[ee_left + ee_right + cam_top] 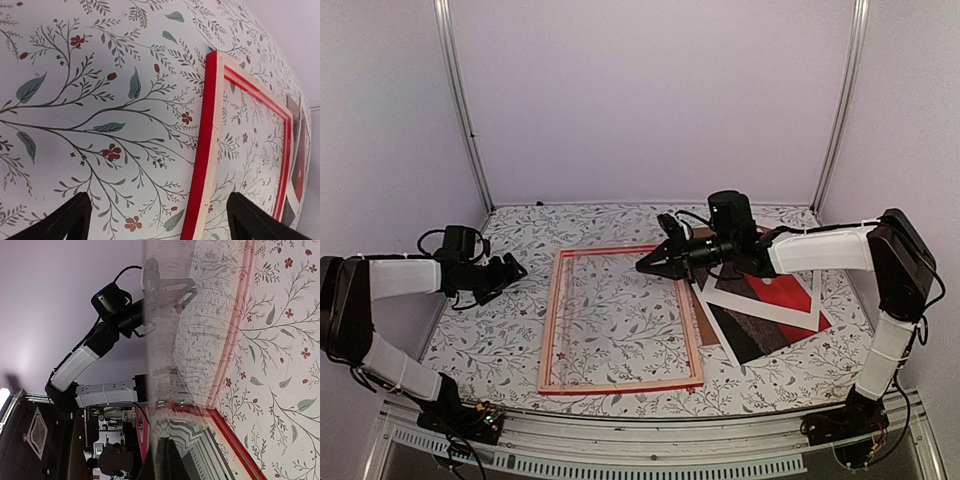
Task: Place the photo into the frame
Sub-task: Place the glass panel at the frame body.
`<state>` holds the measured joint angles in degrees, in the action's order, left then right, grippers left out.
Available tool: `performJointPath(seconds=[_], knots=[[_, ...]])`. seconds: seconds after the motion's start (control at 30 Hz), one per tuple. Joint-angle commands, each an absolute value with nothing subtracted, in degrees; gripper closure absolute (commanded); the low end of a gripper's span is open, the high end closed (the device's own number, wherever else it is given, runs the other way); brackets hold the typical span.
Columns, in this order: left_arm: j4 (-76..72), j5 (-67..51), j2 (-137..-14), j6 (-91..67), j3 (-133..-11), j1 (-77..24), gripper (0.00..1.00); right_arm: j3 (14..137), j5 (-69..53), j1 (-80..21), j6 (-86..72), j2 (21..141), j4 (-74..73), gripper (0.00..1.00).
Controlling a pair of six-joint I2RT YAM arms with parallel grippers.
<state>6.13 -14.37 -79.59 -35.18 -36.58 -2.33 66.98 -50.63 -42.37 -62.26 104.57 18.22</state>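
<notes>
Patience with the clear pane: right gripper, fingers shut, seems to pinch its edge over the frame; left gripper gapes wide, idle. Lower it flat before fetching the photo.

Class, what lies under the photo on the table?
A brown board's edge pokes out toward the frame; everything else beneath the photo is covered.

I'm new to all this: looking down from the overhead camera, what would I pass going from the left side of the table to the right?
left gripper → frame → photo. The right gripper reaches in over the frame, so it has no clear place in the order.
</notes>
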Motion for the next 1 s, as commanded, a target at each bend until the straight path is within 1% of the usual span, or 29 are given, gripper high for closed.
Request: performJointPath(seconds=[0.0, 0.13, 0.43, 0.7, 0.97], knots=[[4.6, -14.6, -78.9, -35.0, -35.9, -1.8, 0.04, 66.0, -48.1, -42.7, -59.3, 106.2, 14.8, 1.0], [4.5, -14.9, -79.1, -34.9, -35.8, -1.8, 0.04, 67.0, -47.3, -42.7, -58.0, 106.2, 12.5, 1.0], [3.9, -14.9, -79.1, -35.3, -35.6, -1.8, 0.04, 79.4, -47.4, -44.0, -52.7, 105.9, 4.2, 1.0], [2.6, -15.7, -79.4, -35.6, -35.7, -1.7, 0.01, 89.0, -48.4, -46.0, -50.2, 107.9, 0.7, 1.0], [1.8, -16.0, -75.4, -36.6, -34.2, 0.6, 0.0, 96.4, -49.8, -48.2, -49.1, 111.5, -1.8, 1.0]])
